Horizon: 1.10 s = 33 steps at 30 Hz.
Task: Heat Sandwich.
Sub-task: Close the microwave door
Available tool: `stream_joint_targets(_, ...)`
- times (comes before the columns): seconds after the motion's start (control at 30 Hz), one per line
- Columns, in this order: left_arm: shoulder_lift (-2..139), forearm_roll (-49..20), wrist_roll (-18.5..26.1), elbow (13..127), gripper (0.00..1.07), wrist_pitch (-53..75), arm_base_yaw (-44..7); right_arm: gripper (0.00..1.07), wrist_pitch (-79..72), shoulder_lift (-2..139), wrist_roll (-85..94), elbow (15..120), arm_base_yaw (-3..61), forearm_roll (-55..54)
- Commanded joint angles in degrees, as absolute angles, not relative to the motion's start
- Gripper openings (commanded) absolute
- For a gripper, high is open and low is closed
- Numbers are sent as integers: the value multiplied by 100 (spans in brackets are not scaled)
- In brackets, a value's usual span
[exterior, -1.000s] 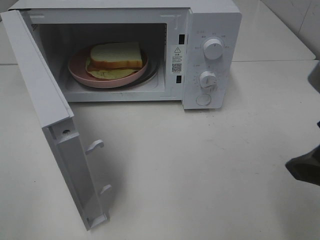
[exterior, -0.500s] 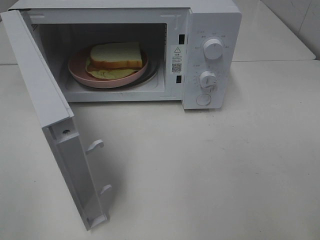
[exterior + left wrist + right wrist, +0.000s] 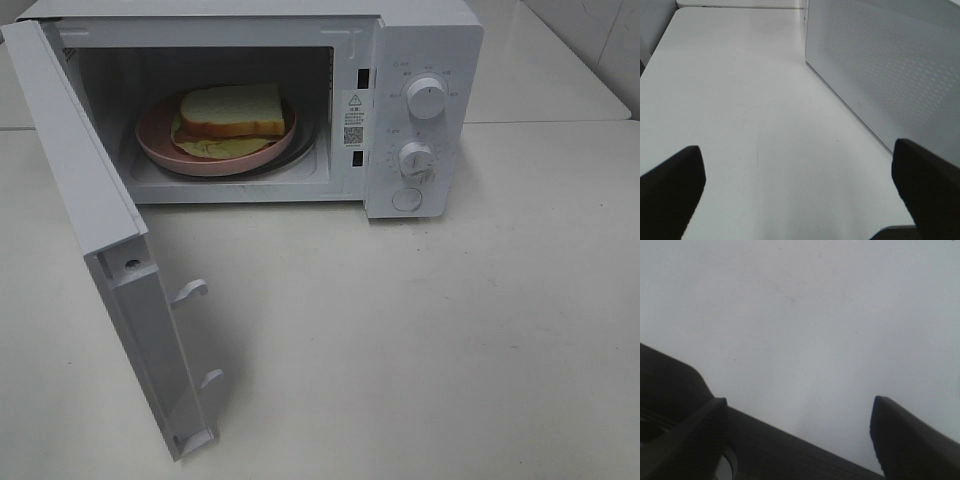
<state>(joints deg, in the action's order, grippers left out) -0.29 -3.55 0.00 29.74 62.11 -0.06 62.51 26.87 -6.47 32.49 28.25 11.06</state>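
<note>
Okay, the sandwich [image 3: 232, 110] sits on the pink plate [image 3: 160, 152] inside the microwave [image 3: 430, 40], toward the bench's [image 3: 450, 330] far edge. The door [image 3: 80, 190] is swung wide toward the near left corner. Loading looks done, so I judge door-closing is the step in hand. The left gripper [image 3: 796, 167] gapes empty near the door's outer face. The right gripper [image 3: 799, 405] gapes empty over bare bench. Next I need a push on the door, then probably a turn of the lower knob [image 3: 416, 158].

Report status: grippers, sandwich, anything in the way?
Left gripper open, empty. Right gripper open, empty. Sandwich on pink plate inside microwave; door wide open. Nothing visible in the door's swing path.
</note>
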Motion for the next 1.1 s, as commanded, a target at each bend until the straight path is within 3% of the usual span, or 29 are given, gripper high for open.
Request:
stream_joint_targets(0.03,-126,-344,40,2962,96,6131,-11,76,6062,2292,-693,3140,2384,1094)
stream_joint_targets(0.4,-126,-344,40,2962,96,6131,-11,76,5701,1031,-693,2876,1106,922)
stream_joint_targets(0.7,-126,-344,40,2962,96,6131,-11,76,5712,361,-344,2848,441,579)
stream_joint_targets(1.1,-126,-344,40,2962,96,6131,-11,76,5707,-183,-212,2848,327,453)
